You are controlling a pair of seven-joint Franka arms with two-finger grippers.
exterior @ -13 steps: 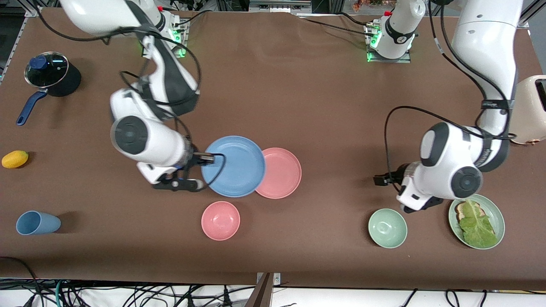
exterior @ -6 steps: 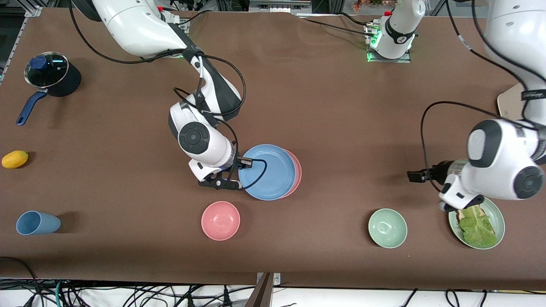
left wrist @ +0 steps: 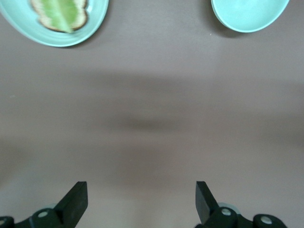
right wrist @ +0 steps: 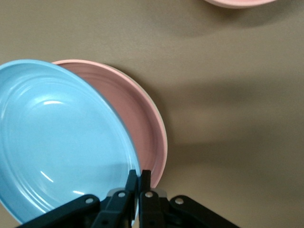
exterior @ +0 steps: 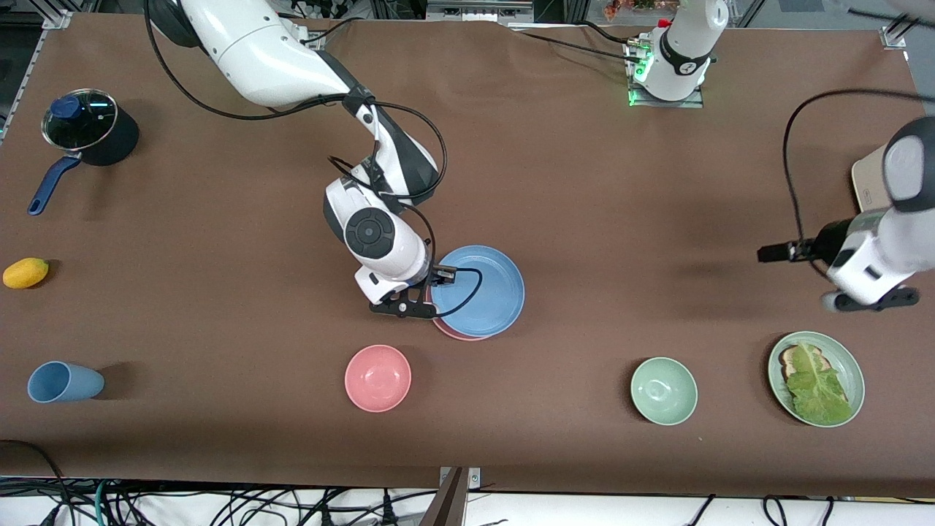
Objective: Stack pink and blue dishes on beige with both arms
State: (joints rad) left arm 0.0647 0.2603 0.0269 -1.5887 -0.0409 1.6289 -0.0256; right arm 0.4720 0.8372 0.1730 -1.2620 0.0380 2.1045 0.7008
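Note:
My right gripper [exterior: 427, 305] [right wrist: 138, 175] is shut on the rim of the blue plate [exterior: 478, 291] [right wrist: 61, 142]. It holds that plate over the pink plate [exterior: 456, 333] [right wrist: 145, 128], and only a crescent of pink shows. A thin pale edge runs along the pink plate's rim in the right wrist view; I cannot tell whether it is the beige plate, which shows nowhere else. My left gripper [exterior: 873, 299] [left wrist: 141, 204] hangs open over bare table at the left arm's end, with nothing between its fingers.
A small pink bowl [exterior: 378, 378] lies nearer the camera than the plates. A green bowl [exterior: 663, 391] [left wrist: 249, 14] and a pale green plate with toast and lettuce [exterior: 774, 365] [left wrist: 90, 26] sit toward the left arm's end. A pot [exterior: 89, 135], a yellow fruit [exterior: 25, 272] and a blue cup [exterior: 64, 382] are at the right arm's end.
My right gripper carried the blue plate sideways until it covers most of the pink plate. The left arm swung away toward its own end of the table, off the green plate.

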